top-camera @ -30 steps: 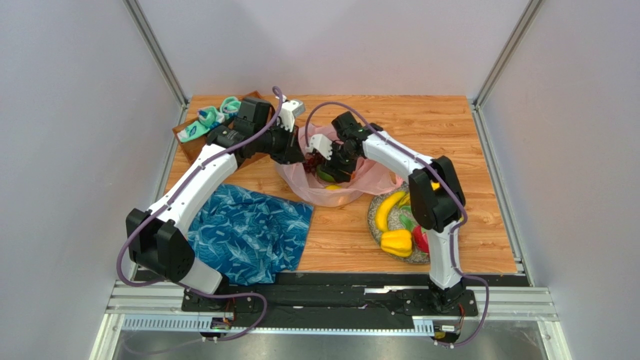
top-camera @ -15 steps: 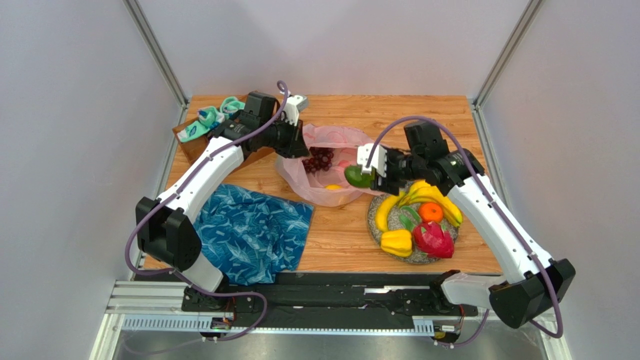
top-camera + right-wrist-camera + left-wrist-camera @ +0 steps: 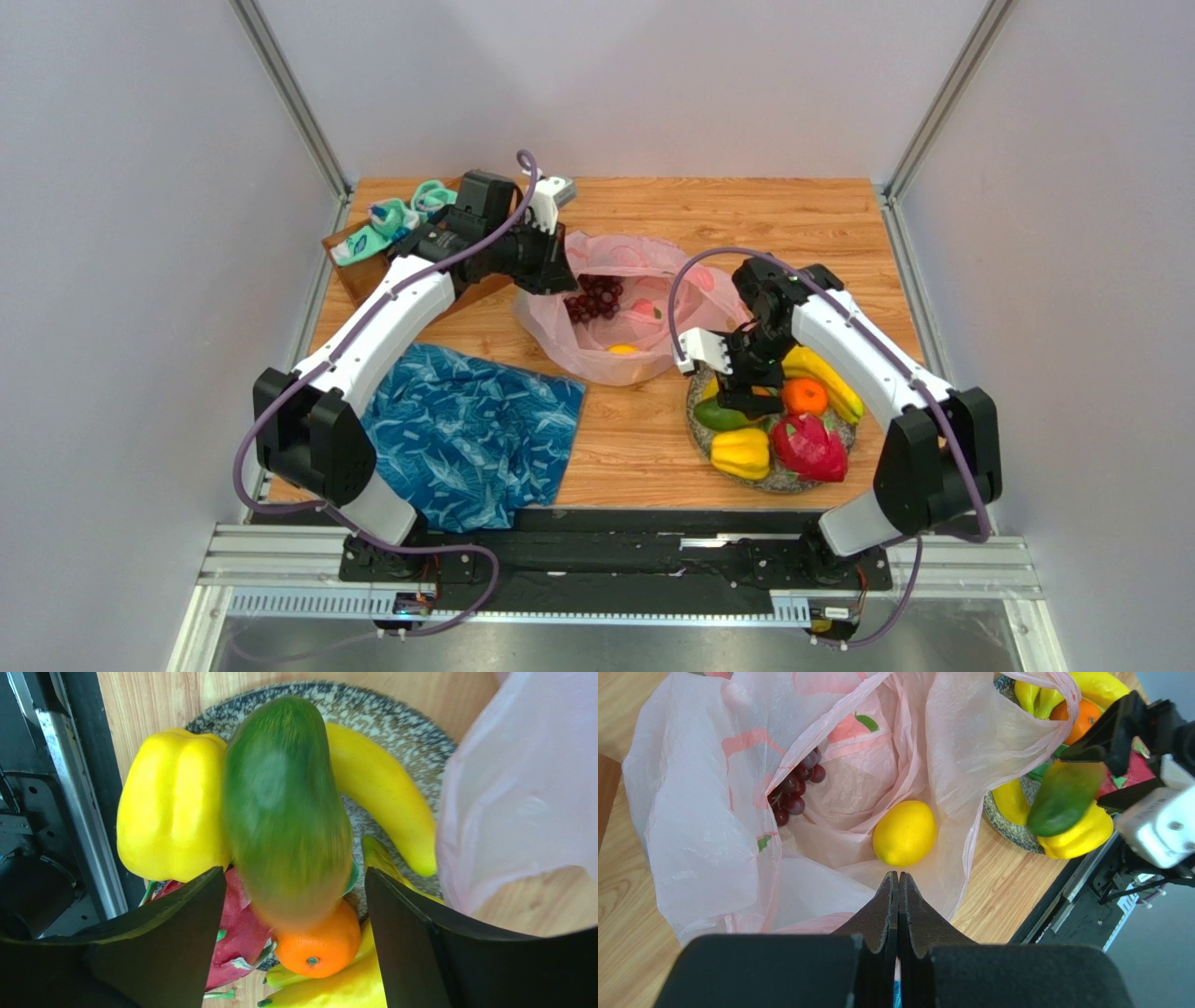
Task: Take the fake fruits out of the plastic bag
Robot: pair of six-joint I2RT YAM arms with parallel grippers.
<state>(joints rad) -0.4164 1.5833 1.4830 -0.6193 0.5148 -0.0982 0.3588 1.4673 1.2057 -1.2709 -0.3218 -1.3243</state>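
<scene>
The pale-pink plastic bag (image 3: 659, 287) lies open at mid-table, also in the left wrist view (image 3: 703, 812). Inside are a lemon (image 3: 622, 349) (image 3: 904, 832) and dark grapes (image 3: 596, 297) (image 3: 796, 787). My left gripper (image 3: 557, 273) (image 3: 898, 875) is shut on the bag's far-left rim. My right gripper (image 3: 737, 392) (image 3: 295, 875) is open over the speckled plate (image 3: 694, 399). A green fruit (image 3: 720, 416) (image 3: 284, 812) is blurred between its spread fingers, free of them. On the plate are a yellow pepper (image 3: 165, 805), bananas (image 3: 382, 787), an orange (image 3: 319, 941) and a dragon fruit (image 3: 238, 931).
A blue leaf-patterned cloth (image 3: 463, 427) lies at the front left. A wooden box (image 3: 379, 231) with green-and-white items stands at the back left corner. The plate (image 3: 393, 703) sits just right of the bag, near the table's front edge.
My right gripper lifted the green fruit out of the bag, carried it right over the plate, and opened. The left gripper stayed on the bag's rim.
</scene>
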